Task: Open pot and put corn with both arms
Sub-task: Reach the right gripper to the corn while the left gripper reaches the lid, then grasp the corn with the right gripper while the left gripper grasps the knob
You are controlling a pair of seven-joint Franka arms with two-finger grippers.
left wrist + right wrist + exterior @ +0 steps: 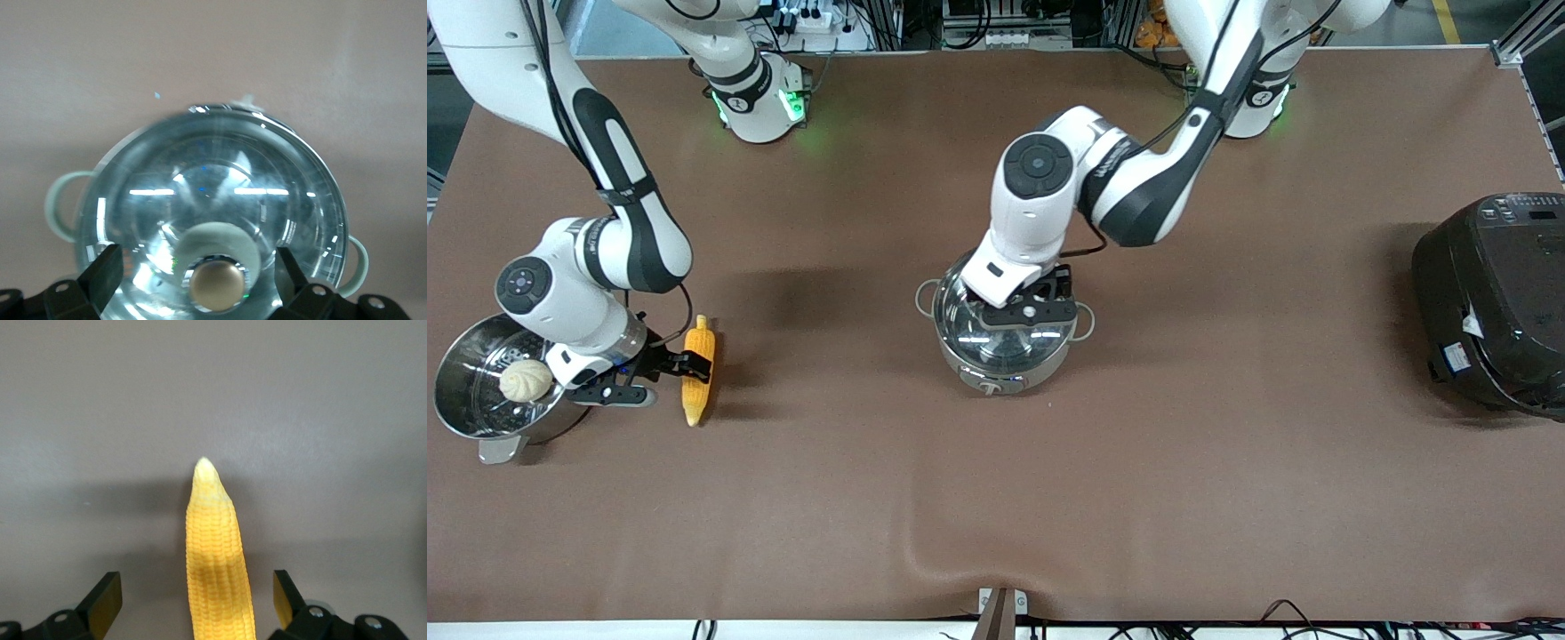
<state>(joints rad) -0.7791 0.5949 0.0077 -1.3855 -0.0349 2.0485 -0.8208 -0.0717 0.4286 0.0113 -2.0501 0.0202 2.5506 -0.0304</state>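
while the pot (1003, 342) sits lidded under the spread left gripper (197, 277), the spread right gripper (197, 600) straddles the corn (217, 567); a bun (526, 380) rests in the steamer (463, 391).

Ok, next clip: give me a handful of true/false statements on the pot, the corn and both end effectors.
1. The glass lid is on the pot. True.
2. The left end effector is open, with the lid knob below its fingers. True.
3. The corn is in the steamer pot. False: it lies on the table beside the steamer pot.
4. The right end effector is shut on the corn. False: it is open, one finger on each side of the cob.
5. A white bun sits in the steamer pot. True.
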